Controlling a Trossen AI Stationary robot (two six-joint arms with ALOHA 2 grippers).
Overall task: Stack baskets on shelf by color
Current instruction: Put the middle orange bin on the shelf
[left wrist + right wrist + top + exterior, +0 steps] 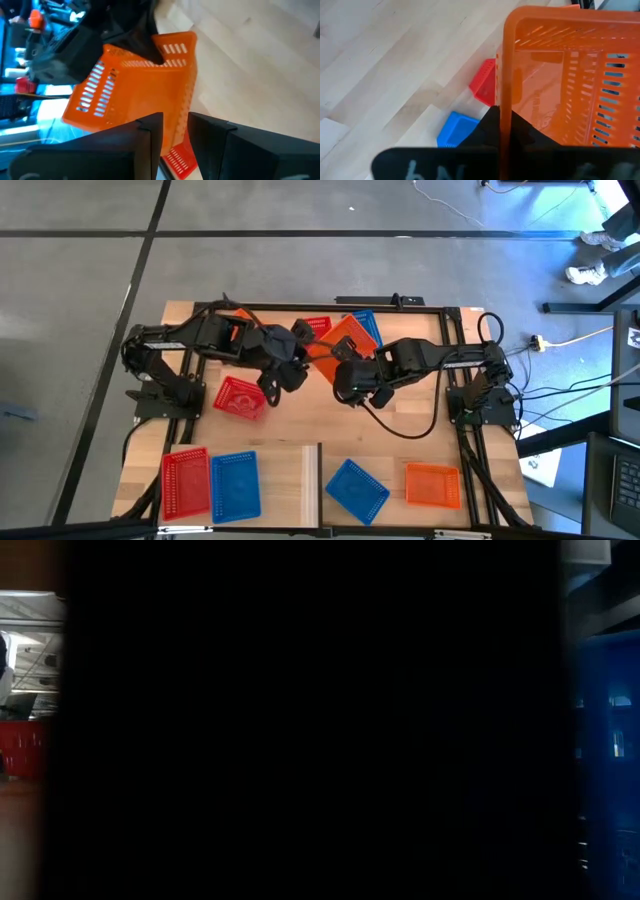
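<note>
Above the table's centre, both arms meet at one orange basket (345, 340), raised and tilted. Right gripper (501, 131): fingers clamped shut on its rim, seen close in the right wrist view. Left gripper (175, 131): fingers parted a little, with this basket beyond them and nothing between them yet.

Progress: early. Shelf (300, 480), the pale panel at the near edge, carries a red basket (186, 482) and a blue basket (236, 484) side by side, each apparently single, so no stack is visible yet. Still loose on the tabletop:
- a second blue basket (356, 488) and a second orange basket (433, 484), near edge, right
- a second red basket (240, 397), turned at an angle, under the left arm
- a third red basket (317, 327) and a third blue one (366, 327), at the far edge, behind the held basket

Low view almost wholly blocked by something dark.

Writing: white marks on the right gripper's body, not legible. No brands or labels readable elsewhere.
</note>
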